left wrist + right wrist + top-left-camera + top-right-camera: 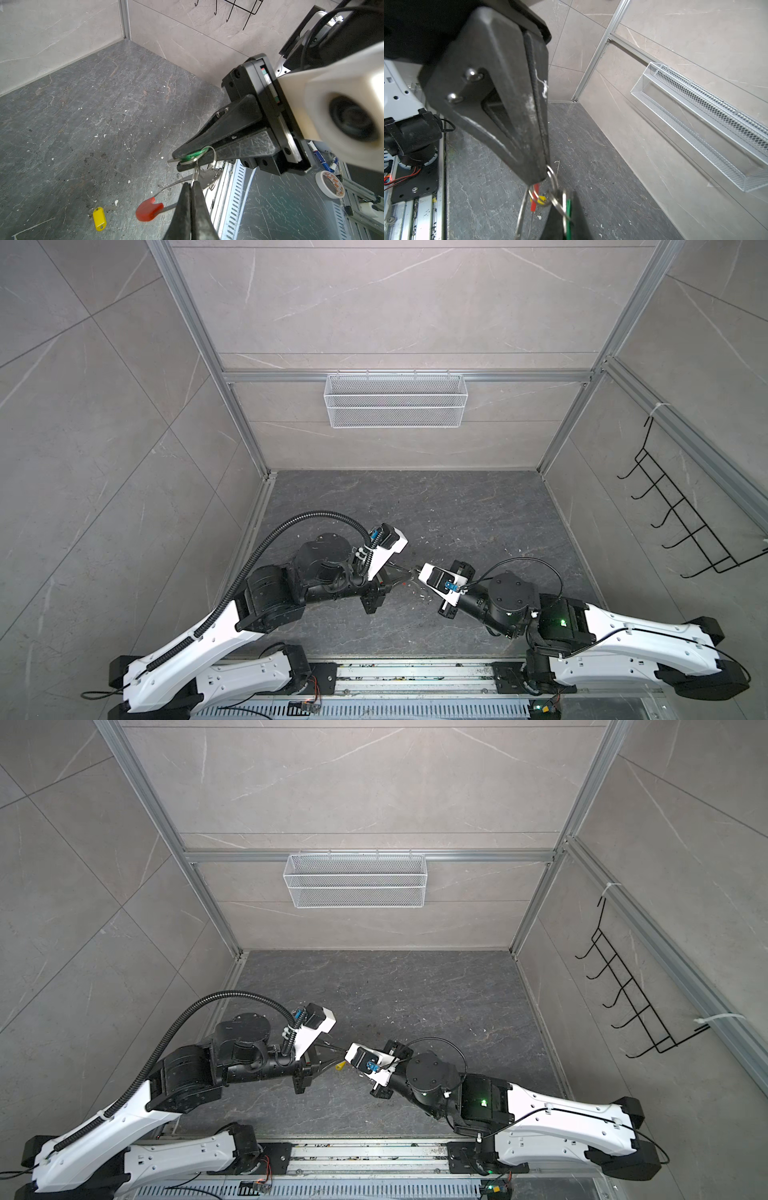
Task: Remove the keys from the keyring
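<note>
The yellow-tagged key is lying flat on the dark tabletop, free. The green-tagged key is hanging pinched in mid-air, just beside the dangling red-sleeved wire keyring.

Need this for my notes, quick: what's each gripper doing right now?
Left gripper: closed, pinching the keyring by its wire.
Right gripper: closed on the green-tagged key.

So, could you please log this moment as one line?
left gripper: shut on keyring | right gripper: shut on green key | yellow key: loose on table
</note>
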